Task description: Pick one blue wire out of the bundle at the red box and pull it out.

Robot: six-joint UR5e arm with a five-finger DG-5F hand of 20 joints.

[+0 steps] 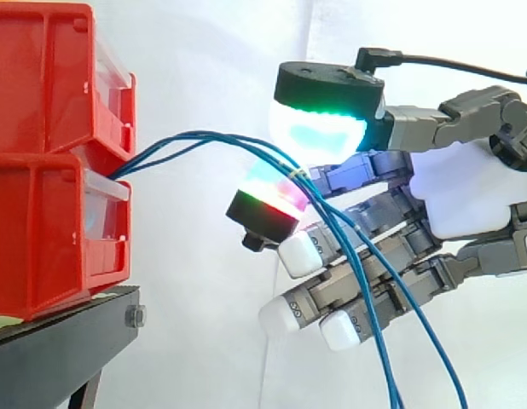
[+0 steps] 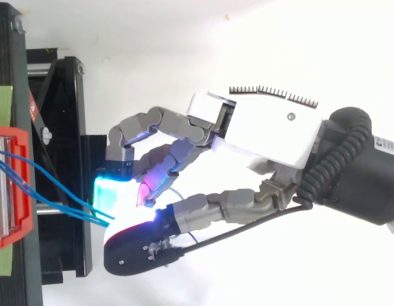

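Robot hand (image 1: 460, 196) pinches the blue wires (image 1: 214, 135) between thumb and 1 finger pad, other fingers loosely curled below. Wires run from the front of 2 stacked red bins (image 1: 42, 170) to the pinch, then hang down. Bins sit on a black stand (image 1: 67, 341).

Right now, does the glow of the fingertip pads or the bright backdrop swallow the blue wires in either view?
Side view: blue wires stand out against the white curtain, fading only in the glow where the fingers pinch them. Top view: they show over the black stand, then vanish into white glare at the hand.
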